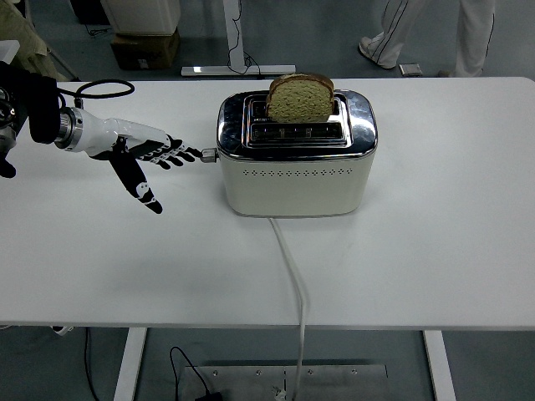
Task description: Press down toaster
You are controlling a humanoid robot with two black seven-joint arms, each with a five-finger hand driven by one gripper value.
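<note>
Your left hand (144, 153) reaches in from the left edge, low over the table (435, 234), palm roughly flat. Its fingers (180, 154) are spread and extended toward the right, holding nothing; the thumb points down and toward the near edge. The fingertips sit just beside the lever (209, 154), the small silver knob on the toaster's left end. You cannot tell from this view whether the fingertips touch the knob or stop just short of it. The lever is in its raised position, near the top of the toaster's side.

The toaster (297, 167) stands on the far-middle part of the table, slightly right of centre. Body cream, top chrome, two slots running left to right. A slice of bread (300, 98) stands upright in the far slot, most of it showing above the chrome top. The near slot looks empty.

A white cord (292, 267) leaves the toaster's near face at the bottom, runs across the table toward the near edge and drops over it.

Your right hand is not in view.

Beyond the far edge of the table, at the upper right, a person's legs (435, 33) in light trousers stand on the floor. A cardboard box (144, 46) sits on the floor at the upper left.
</note>
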